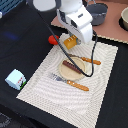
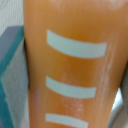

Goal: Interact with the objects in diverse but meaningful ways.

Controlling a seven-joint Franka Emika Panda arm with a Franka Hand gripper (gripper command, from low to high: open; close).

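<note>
Nearest the wrist camera, the yellow-orange ridged bread block is seen grasped in the end effector above the woven placemat, beside the red tomato, beyond the sausage stick on the plate.

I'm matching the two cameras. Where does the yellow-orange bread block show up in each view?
Exterior view: the bread block sits under the gripper, right of the tomato, above the plate.
Wrist view: the bread block fills the picture, crossed by pale stripes.
Shared landmark: only the block itself; nothing else matches clearly.
</note>
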